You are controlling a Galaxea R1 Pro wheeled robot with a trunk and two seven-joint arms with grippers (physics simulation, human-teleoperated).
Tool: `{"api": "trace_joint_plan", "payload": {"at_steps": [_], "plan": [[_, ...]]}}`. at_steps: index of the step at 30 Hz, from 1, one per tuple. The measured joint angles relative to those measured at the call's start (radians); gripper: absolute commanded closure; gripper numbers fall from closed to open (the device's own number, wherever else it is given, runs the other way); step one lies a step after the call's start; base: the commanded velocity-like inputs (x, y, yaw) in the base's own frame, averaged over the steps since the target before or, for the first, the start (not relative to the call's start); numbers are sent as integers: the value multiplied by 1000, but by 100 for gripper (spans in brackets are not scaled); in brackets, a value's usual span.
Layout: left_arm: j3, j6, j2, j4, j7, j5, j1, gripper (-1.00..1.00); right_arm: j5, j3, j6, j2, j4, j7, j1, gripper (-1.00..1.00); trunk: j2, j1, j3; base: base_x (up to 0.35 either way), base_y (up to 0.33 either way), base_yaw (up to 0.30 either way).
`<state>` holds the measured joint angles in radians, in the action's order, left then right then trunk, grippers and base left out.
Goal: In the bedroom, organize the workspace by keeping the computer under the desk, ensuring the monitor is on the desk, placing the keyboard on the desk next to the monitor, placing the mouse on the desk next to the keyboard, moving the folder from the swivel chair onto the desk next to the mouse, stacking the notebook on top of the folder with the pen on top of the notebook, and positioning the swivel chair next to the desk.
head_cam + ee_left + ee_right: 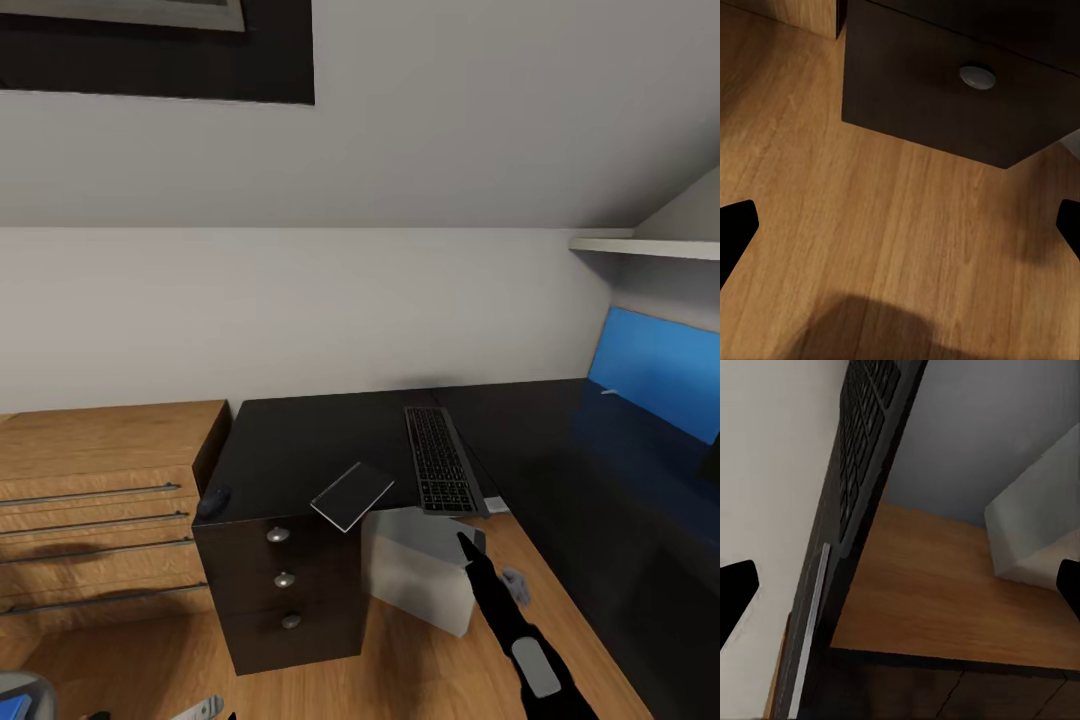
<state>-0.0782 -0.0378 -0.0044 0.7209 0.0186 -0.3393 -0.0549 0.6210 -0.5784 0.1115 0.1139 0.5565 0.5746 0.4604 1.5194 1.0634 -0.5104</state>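
The black desk [300, 440] carries the dark keyboard [440, 460], whose near end sticks out over the desk's front edge. The thin grey notebook [352, 495] hangs tilted over that edge, above the drawers. Near the desk's left corner sits the small dark mouse [212, 502]. The white computer [420, 575] stands on the floor beneath the desk. My right gripper [466, 545] is open just below the keyboard's near end, in front of the computer; the right wrist view shows the keyboard [866, 427] and the computer [1035, 532]. My left gripper [900, 225] is open above the floor, facing the bottom drawer knob [977, 76].
A light wooden drawer chest [100, 500] stands against the desk's left side. A long blue wall panel [660, 370] runs behind the desk's right wing, with a white shelf [640, 245] above it. Wood floor [870, 225] lies in front of the drawers.
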Motion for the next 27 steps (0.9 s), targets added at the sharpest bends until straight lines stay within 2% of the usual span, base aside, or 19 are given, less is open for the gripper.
{"api": "trace_joint_plan", "payload": {"at_steps": [2,4,9,16,23,27], "plan": [[0,0,0,0,0,0,0,-100,31,-5,44,0,0,2,0,-100,0,0,0,0,0,0],[0,0,0,0,0,0,0,-100,77,-9,137,0,0,4,0,-100,0,0,0,0,0,0],[-1,0,0,0,0,-1,0,-100,132,-12,221,0,0,3,0,-100,0,0,0,0,0,0],[-2,-1,1,-1,0,-1,0,-100,144,-13,233,1,0,3,0,-100,0,0,0,13,0,0],[-2,-2,1,-2,-1,0,0,-100,146,-13,233,0,0,6,0,-100,0,0,0,181,0,0],[11,-2,0,-2,0,0,0,-100,146,-13,234,0,1,8,0,-100,0,0,0,33,0,0]]}}
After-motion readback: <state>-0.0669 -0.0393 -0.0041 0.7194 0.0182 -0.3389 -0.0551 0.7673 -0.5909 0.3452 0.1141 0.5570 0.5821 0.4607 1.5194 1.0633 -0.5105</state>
